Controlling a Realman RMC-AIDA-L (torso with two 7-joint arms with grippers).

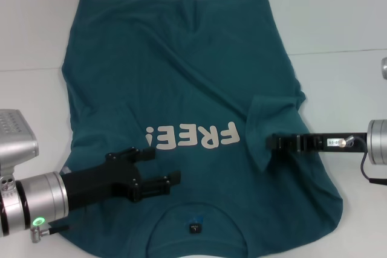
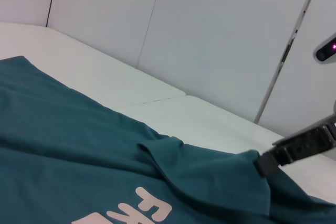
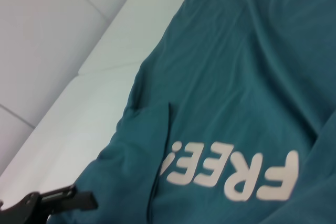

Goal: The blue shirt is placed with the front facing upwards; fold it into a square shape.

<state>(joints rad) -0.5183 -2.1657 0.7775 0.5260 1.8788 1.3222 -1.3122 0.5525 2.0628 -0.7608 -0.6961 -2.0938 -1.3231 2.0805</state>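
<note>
The blue shirt [image 1: 181,89] is spread front-up across the white bench [image 1: 338,22]. The left hand [image 1: 158,170] is held open at lower left; the right hand [image 1: 270,143] is closed on the folded-in sleeve [image 1: 266,125] at right.

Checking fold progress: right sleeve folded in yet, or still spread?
Folded in. The blue shirt has its right sleeve lying over the chest, with the right gripper at its edge.

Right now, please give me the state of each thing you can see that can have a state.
blue shirt: spread front up on the table, lettering showing, wrinkled, not yet a square.
right sleeve: folded inward over the shirt body.
left sleeve: folded inward too.
right gripper: at the folded right sleeve's edge, jaws shut on it.
left gripper: over the chest below the lettering, jaws open, holding nothing.
</note>
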